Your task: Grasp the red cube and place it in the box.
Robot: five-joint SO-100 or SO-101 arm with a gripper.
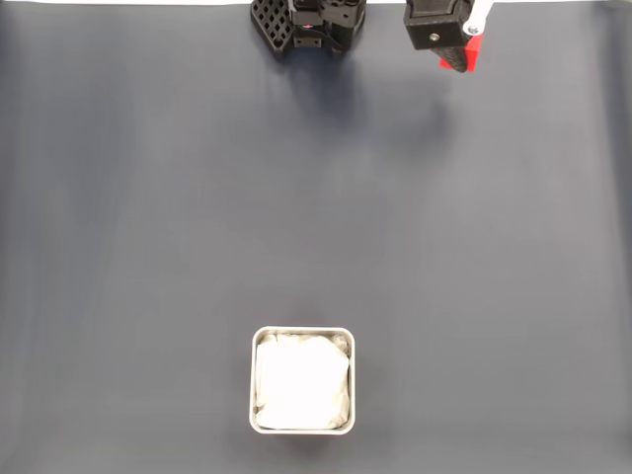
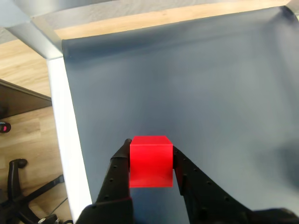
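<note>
In the wrist view the red cube [image 2: 150,161] sits between the two black fingers of my gripper [image 2: 150,151], which is shut on it, lifted above the dark grey mat. The fixed view shows the gripper [image 1: 464,54] at the top edge, right of centre, with a sliver of the red cube [image 1: 471,54] beside the black finger. The box [image 1: 302,380], a square silver tin with white lining, rests near the bottom centre of the mat, far from the gripper.
The arm's black base [image 1: 308,25] stands at the top centre of the fixed view. In the wrist view the mat's edge [image 2: 70,140] runs along the left, with wooden floor and a chair base [image 2: 23,191] beyond.
</note>
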